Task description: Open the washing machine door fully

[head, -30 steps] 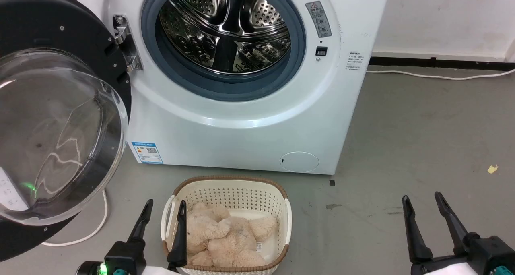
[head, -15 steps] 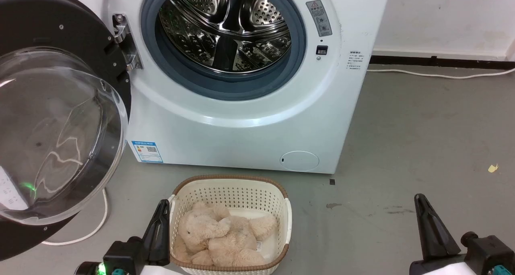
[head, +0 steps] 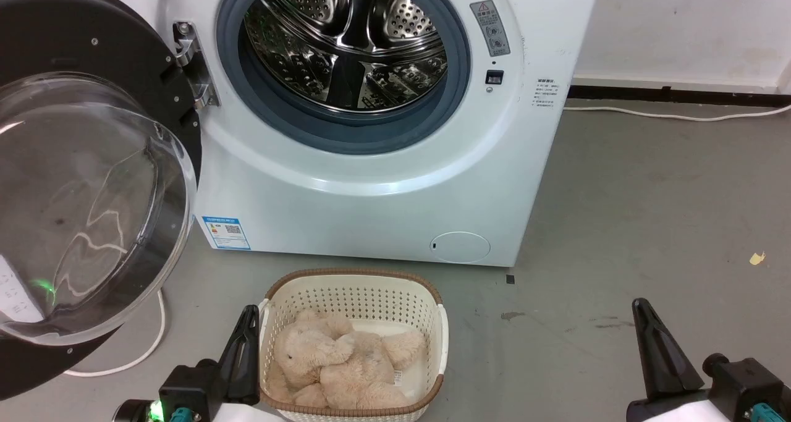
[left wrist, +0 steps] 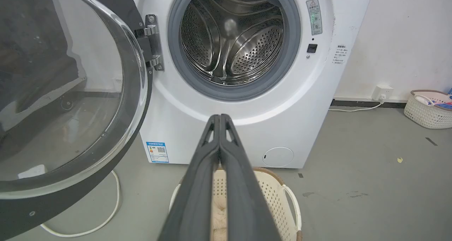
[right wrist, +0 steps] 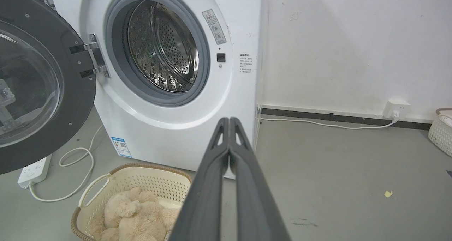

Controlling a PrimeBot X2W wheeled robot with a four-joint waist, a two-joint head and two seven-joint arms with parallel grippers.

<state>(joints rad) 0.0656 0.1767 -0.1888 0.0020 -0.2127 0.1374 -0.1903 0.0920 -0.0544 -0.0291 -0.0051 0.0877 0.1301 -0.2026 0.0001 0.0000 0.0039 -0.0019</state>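
Note:
The white washing machine (head: 371, 187) (left wrist: 247, 128) (right wrist: 169, 128) stands ahead with its steel drum exposed. Its black washing machine door (head: 93, 193) (left wrist: 67, 92) (right wrist: 35, 92), with a clear glass bowl, is swung far out to the left on its metal hinge (head: 188, 63). My left gripper (head: 249, 314) (left wrist: 220, 117) is shut, empty, low at the basket's left edge. At the lower right my right gripper (head: 639, 304) (right wrist: 229, 120) hangs over the floor, shut on nothing. Both are well short of the door and machine.
A cream perforated basket (head: 352, 286) (right wrist: 102, 181) holding a beige plush toy (head: 346, 360) sits on the grey floor before the machine. A white cable (head: 133, 360) and power strip (right wrist: 33, 170) lie under the door. Another basket (left wrist: 427, 108) stands by the right wall.
Both grippers have closed from wide open to shut. Door, machine and basket stay put.

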